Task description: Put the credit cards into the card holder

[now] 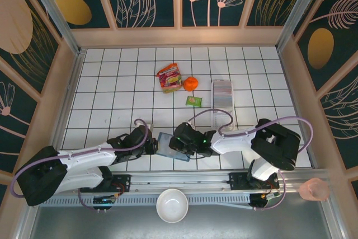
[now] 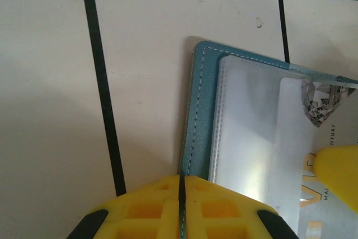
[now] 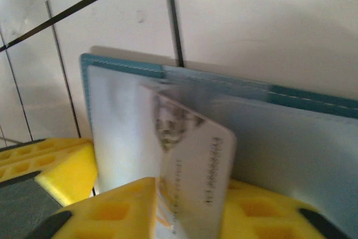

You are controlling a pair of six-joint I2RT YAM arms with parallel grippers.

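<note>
Top view gave us orange (image 1: 191, 83); right wrist view, credit card (image 3: 196, 160) leaning on open card holder (image 2: 198, 116); left fingers (image 2: 151, 211) clenched holder edge; right fingers (image 3: 112, 216) flanked card, grip unclear.

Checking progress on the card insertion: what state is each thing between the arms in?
card holder: open, lying flat.
credit card: tilted, leading end at the holder's pocket, rest sticking out.
left gripper: shut on the card holder's edge.
right gripper: straddles the credit card; grip unclear.
</note>
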